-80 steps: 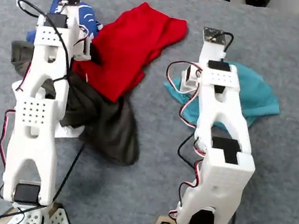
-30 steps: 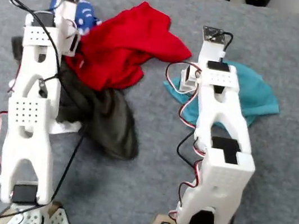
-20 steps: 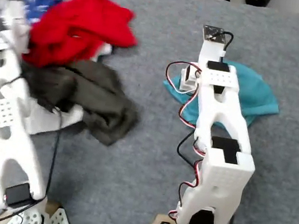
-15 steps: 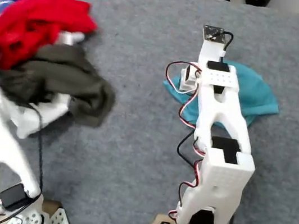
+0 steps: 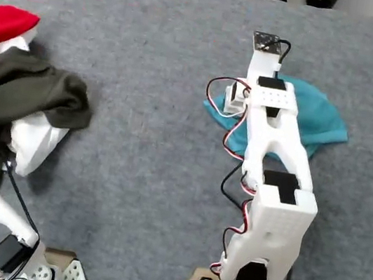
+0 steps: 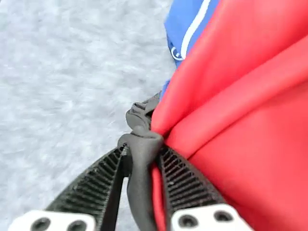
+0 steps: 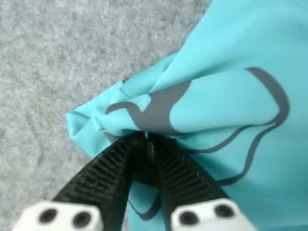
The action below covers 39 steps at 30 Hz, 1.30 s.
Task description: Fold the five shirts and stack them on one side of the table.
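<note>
In the high view, a bunched pile (image 5: 23, 93) is seen at the left edge of the table (image 5: 158, 50), the teal shirt (image 5: 327, 123) right of centre. In the left wrist view, the left jaws are clamped on the dark shirt (image 6: 139, 144), from which the red shirt (image 6: 240, 120) should be shaken loose. In the right wrist view, the right jaws are clamped on the teal shirt's edge, to be drawn flat.

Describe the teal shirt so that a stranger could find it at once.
On the grey table, look beneath the right arm, far from the heap of shirts at the left edge. The teal shirt lies alone, pinched by the right gripper. It alone is teal with dark curved lines; the heap is red, olive and white.
</note>
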### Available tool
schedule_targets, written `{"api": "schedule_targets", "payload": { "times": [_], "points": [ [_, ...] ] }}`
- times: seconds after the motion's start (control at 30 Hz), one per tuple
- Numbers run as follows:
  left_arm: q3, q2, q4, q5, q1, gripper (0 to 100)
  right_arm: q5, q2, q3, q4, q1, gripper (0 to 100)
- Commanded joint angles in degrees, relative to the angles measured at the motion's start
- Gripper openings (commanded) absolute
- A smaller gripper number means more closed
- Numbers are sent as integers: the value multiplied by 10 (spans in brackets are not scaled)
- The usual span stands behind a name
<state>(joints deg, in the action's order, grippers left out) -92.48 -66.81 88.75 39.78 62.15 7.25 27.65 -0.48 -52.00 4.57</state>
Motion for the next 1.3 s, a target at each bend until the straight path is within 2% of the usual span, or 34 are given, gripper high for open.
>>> {"api": "schedule_targets", "payload": {
  "times": [0.0,0.17,0.23,0.33,0.43,0.53,0.7,0.83,0.93,1.1,1.27],
  "points": [
    [-32,79,5,3,27,20,-6,1,-1,15,6,4],
    [-33,109,39,3,13,22,-6,-8,-3,6,10,4],
    [-33,130,72,2,-1,61,-6,-26,-7,-18,15,4],
    [-32,161,118,-36,-20,243,-6,-50,-27,-69,23,4],
    [-31,184,121,-53,-35,455,-6,-65,-55,-110,32,4],
    [-31,219,121,-63,-53,565,-6,-80,-95,-157,42,4],
    [-27,262,122,-74,-99,562,-6,-97,-163,-249,52,4],
    [45,295,122,-75,-149,535,-31,-112,-204,-315,52,4],
    [149,335,122,-92,-185,464,-70,-135,-221,-353,52,4],
    [360,405,121,-185,-251,336,-141,-181,-223,-371,50,4],
    [565,408,116,-204,-326,283,-155,-196,-223,-371,51,4]
  ]
}}
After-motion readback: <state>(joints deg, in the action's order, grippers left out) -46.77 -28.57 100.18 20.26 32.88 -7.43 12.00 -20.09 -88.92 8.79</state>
